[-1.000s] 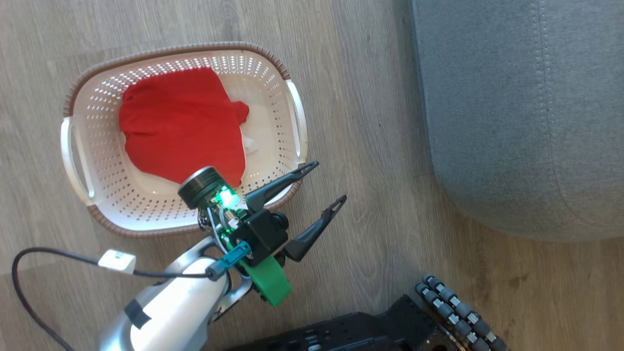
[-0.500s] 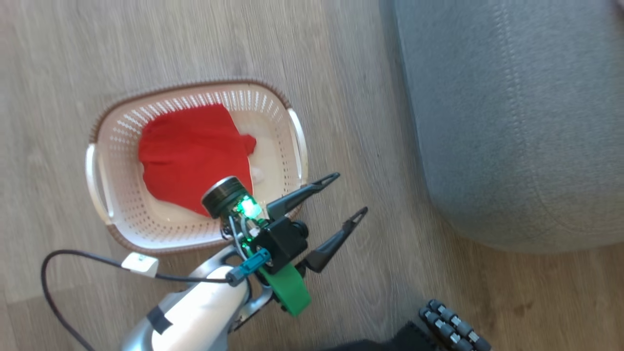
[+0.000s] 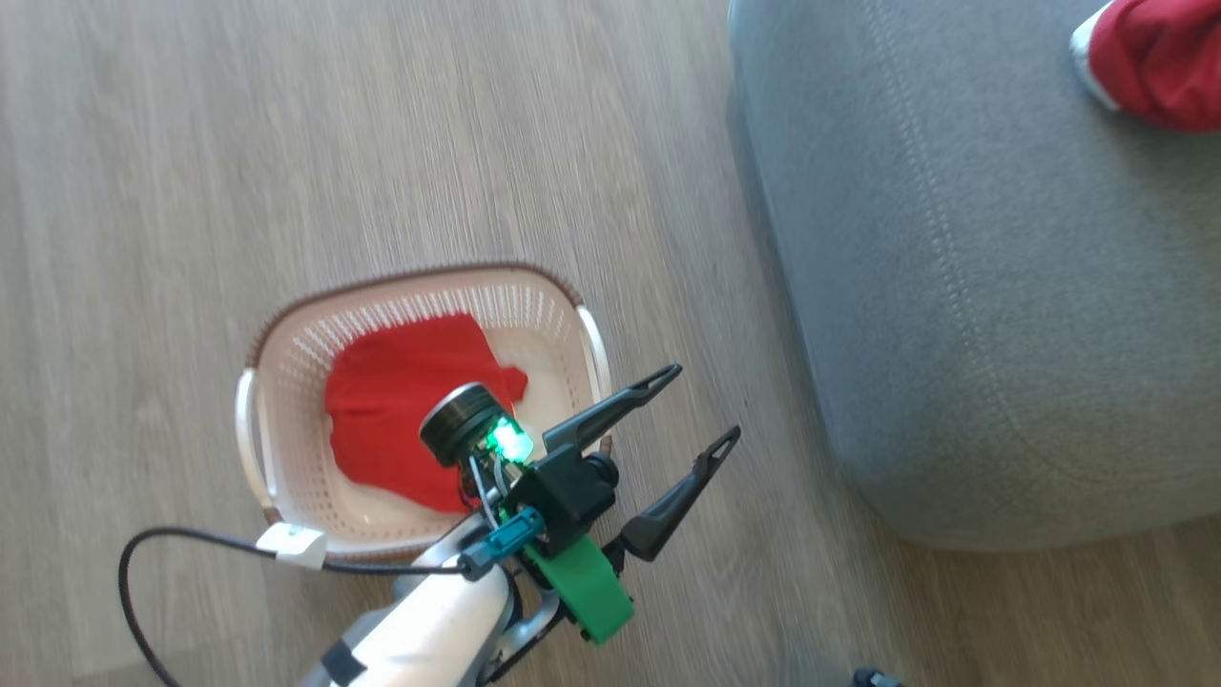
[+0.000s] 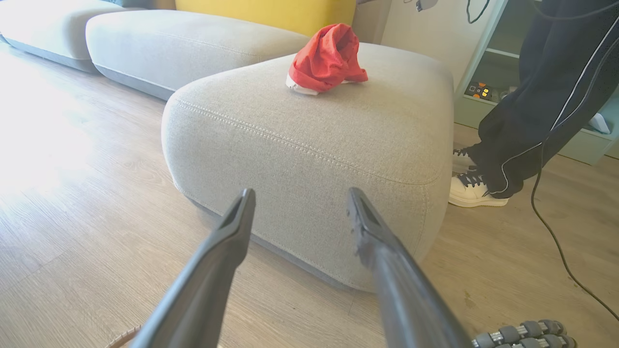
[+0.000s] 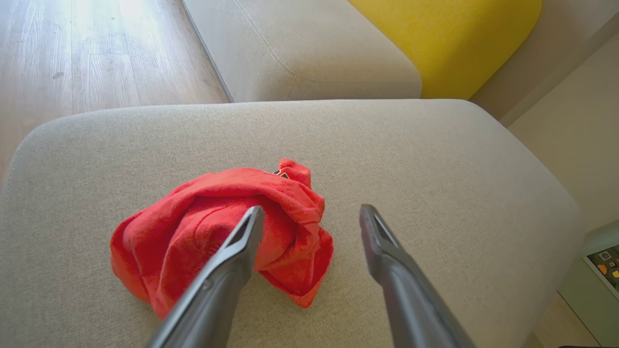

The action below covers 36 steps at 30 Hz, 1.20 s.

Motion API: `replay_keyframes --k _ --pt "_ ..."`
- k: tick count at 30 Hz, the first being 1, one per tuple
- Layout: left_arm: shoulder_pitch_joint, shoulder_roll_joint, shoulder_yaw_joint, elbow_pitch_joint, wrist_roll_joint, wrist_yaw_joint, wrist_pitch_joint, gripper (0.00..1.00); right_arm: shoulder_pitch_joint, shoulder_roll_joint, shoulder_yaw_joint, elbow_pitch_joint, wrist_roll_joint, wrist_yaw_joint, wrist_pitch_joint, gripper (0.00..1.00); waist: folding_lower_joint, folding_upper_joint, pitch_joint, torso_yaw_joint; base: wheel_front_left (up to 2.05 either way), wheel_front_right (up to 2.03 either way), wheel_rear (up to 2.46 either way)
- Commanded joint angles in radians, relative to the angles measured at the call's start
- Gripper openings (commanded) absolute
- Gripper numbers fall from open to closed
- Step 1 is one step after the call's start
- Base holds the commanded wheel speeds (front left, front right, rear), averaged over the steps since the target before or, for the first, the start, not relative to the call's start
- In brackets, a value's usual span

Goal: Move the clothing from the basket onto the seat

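Lower middle of the head view: the left forearm (image 3: 434,620) is a glossy white shell edged in silver-grey, banded by black tape (image 3: 341,660); a black cable (image 3: 143,563) loops from the lower left through a small white block (image 3: 291,546) into a teal plug (image 3: 501,544); above sit a bright green bracket (image 3: 584,587), a boxy black housing (image 3: 568,487) and a round black cap (image 3: 456,425), silver-rimmed, beside a glowing green light (image 3: 510,441); the left gripper (image 3: 703,403) has two long dark tapering fingers (image 3: 610,415) with triangular cut-outs at the tips; the right gripper (image 5: 312,209) looks matt dark grey in its wrist view; grey ribbed rollers (image 4: 524,334) show at the left wrist view's lower right.
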Motion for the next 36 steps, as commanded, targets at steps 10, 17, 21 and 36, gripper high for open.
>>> replay_keyframes --k 10,17,21,36 --pt "0.074 -0.052 0.138 -0.032 -0.015 -0.001 -0.005 1.0 -0.05 0.034 0.164 -0.065 0.164 0.0 -0.205 1.0 0.0001 -0.0001 -0.155 0.029 0.0 0.0 0.0" --pt "0.125 -0.071 0.243 -0.043 -0.023 -0.001 -0.005 1.0 0.234 0.108 0.406 -0.537 0.501 0.0 -0.214 1.0 0.0001 -0.0001 -0.235 0.074 0.0 0.0 0.0" --pt "0.15 -0.08 0.331 -0.051 -0.015 -0.001 -0.005 1.0 0.431 0.079 0.511 -0.811 0.661 0.0 -0.214 1.0 0.0001 -0.0001 -0.263 0.094 0.0 0.0 0.0" --pt "0.198 -0.1 0.575 -0.128 -0.031 0.127 -0.005 1.0 0.85 0.146 0.696 -1.25 0.784 0.0 -0.215 1.0 0.0001 -0.0001 -0.291 0.148 0.0 0.0 0.0"
